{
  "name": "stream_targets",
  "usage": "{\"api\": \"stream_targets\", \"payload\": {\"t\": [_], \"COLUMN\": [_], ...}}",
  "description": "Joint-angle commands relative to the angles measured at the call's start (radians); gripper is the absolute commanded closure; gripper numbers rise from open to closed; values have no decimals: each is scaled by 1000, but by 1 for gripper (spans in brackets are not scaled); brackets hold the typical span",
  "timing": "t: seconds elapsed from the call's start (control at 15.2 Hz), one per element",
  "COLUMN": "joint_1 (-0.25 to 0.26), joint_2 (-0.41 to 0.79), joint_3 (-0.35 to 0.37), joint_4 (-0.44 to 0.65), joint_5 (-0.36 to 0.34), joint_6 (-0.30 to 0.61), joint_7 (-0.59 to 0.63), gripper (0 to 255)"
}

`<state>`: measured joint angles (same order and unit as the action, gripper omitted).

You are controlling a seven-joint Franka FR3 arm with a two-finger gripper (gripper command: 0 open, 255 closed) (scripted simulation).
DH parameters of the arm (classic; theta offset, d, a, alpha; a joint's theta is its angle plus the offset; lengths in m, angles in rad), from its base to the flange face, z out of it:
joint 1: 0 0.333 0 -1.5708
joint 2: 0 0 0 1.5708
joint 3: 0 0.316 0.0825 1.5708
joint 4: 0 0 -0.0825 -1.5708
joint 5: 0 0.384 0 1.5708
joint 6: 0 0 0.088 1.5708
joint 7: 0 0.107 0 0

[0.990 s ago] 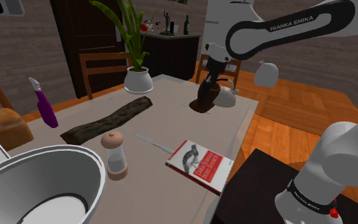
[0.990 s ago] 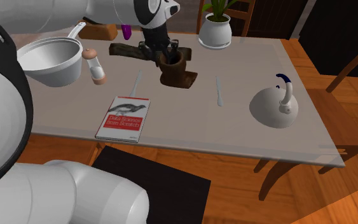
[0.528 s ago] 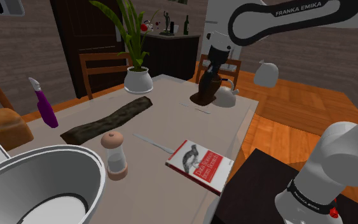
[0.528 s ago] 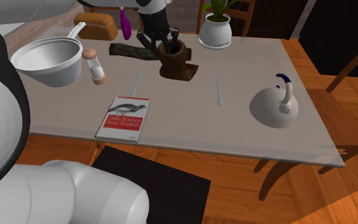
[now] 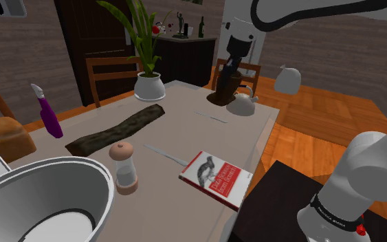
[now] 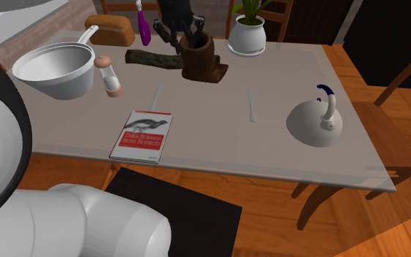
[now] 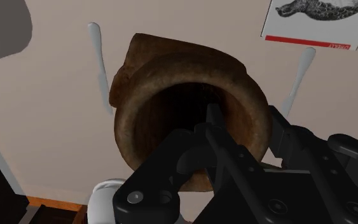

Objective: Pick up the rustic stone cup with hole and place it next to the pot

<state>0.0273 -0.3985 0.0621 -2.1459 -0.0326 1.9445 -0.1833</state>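
Flat, even light: table [image 6: 218,139] bright, bkgd walls [image 5: 20,58] dimmer, only faint soft shadows on it.

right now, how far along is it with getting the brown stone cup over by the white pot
Done: the black gripper is shut on the rough brown stone cup, one finger inside its mouth, one outside the wall. In hand: the cup appears raised off the beige table. Left: carrying it to the big white handled pot and setting it down beside it.
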Motion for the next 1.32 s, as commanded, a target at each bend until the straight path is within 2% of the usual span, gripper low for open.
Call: {"api": "stream_targets", "payload": {"t": [0.0,0.66,0.99,1.25], "joint_1": [6,67,113,168], "joint_2": [25,286,449,600], "joint_3": [15,163,219,250], "joint_4": [35,305,495,686], "joint_5": [0,-46,-103,-163], "joint_6": [-9,-34,-78,-136], "joint_7": [21,244,353,432], "gripper": [255,255,255,255]}}
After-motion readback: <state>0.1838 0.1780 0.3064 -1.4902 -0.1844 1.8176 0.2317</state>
